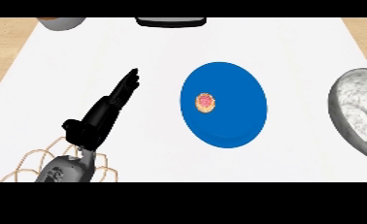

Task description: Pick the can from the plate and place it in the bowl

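Observation:
A blue plate [233, 116] lies on the white counter a little right of the middle. On its left part stands a small can [206, 102], seen from above, with a reddish top and a tan rim. A grey speckled bowl [351, 106] is cut off by the right edge. My left hand [100, 116] is at the lower left, its fingers straight and pointing up and to the right, well left of the plate and touching nothing. My right hand does not show.
A wire basket [28, 162] sits at the lower left, partly under my left forearm. At the far edge stand a grey bowl [61, 23] on the left and a dark flat object [172, 22] in the middle.

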Action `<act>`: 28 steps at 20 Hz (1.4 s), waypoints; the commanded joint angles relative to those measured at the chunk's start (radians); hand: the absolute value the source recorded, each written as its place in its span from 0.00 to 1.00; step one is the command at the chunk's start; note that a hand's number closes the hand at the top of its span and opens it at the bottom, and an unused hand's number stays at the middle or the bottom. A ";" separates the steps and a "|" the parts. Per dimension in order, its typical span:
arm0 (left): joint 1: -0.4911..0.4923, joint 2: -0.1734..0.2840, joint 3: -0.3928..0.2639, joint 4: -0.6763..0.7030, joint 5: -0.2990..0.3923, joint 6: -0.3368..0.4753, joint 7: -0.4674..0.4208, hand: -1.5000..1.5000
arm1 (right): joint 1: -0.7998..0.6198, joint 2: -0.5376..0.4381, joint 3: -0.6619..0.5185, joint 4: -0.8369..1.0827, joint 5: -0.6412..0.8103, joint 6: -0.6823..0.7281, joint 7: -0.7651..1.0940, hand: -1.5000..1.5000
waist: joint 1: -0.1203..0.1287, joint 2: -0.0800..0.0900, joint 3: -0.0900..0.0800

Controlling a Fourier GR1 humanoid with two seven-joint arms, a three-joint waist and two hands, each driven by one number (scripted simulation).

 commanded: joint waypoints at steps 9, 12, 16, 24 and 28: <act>0.019 -0.021 -0.001 -0.017 -0.013 0.004 0.017 0.50 | 0.092 0.169 -0.257 -0.202 -0.304 -0.178 -0.024 0.00 | -0.008 -0.002 0.001; 0.016 0.027 0.052 -0.029 0.026 -0.042 0.022 0.50 | 0.138 0.188 -0.229 -0.313 -0.282 -0.214 -0.068 0.00 | -0.011 -0.003 0.000; 0.015 0.019 0.044 -0.008 0.010 -0.050 -0.002 0.50 | 0.142 0.192 -0.223 -0.356 -0.200 -0.301 -0.024 0.00 | -0.002 0.001 0.000; 0.019 -0.008 0.021 -0.027 -0.013 -0.024 0.014 0.50 | 0.174 0.310 -0.284 -0.724 -0.116 -0.393 0.012 0.00 | -0.009 -0.007 0.000; -0.008 -0.004 0.039 -0.004 -0.003 -0.035 0.028 0.50 | 0.277 0.337 -0.249 -0.927 -0.150 -0.346 0.048 0.00 | -0.014 -0.009 -0.001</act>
